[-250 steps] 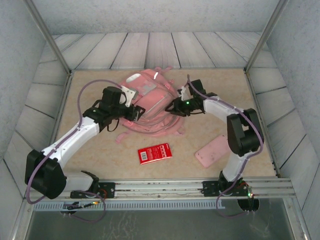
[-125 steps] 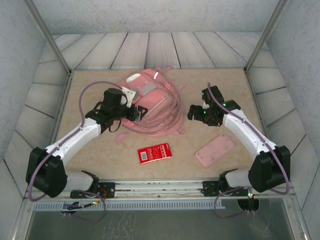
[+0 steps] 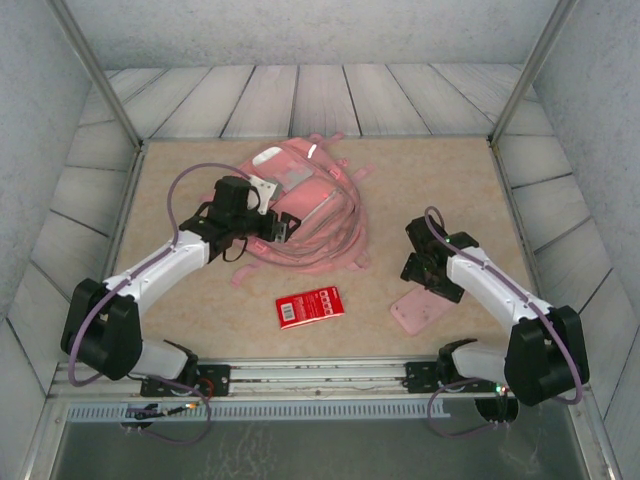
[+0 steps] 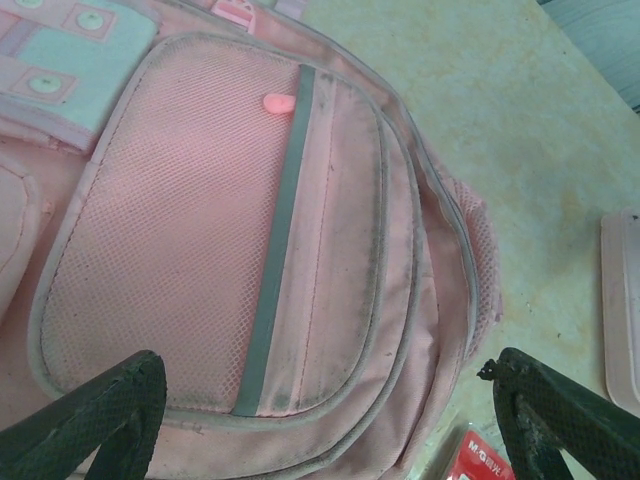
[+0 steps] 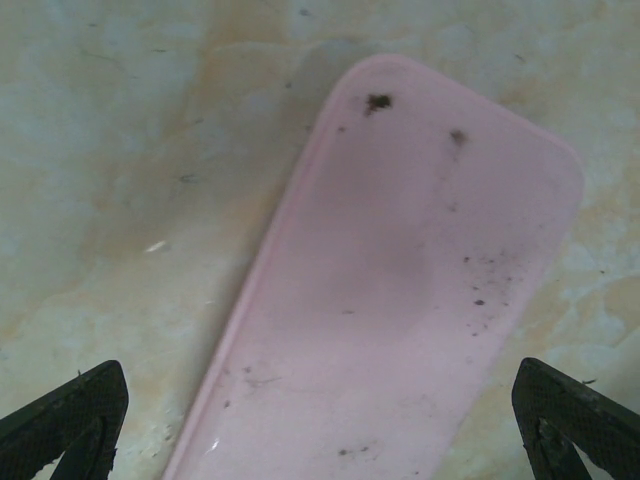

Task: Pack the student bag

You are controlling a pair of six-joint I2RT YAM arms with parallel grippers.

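Backpack (image 3: 315, 200), large, soft pink fabric, lies slumped at the far middle of the table (image 3: 450, 180); likely light and floppy, best pinched at a strap or pocket edge. Left gripper (image 3: 278, 226) hovers over it, jaws wide, empty; right gripper (image 3: 420, 268), also wide, hangs above a flat pink rectangular case (image 3: 415, 312).

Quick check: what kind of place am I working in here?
Probably a lab robot cell: grey panels wall the table, a metal rail edges it, and the bag looks staged.

Beige table (image 3: 440, 190); student bag (image 3: 305, 215) at back; red booklet (image 3: 309, 306), pink case (image 3: 415, 313) near front.
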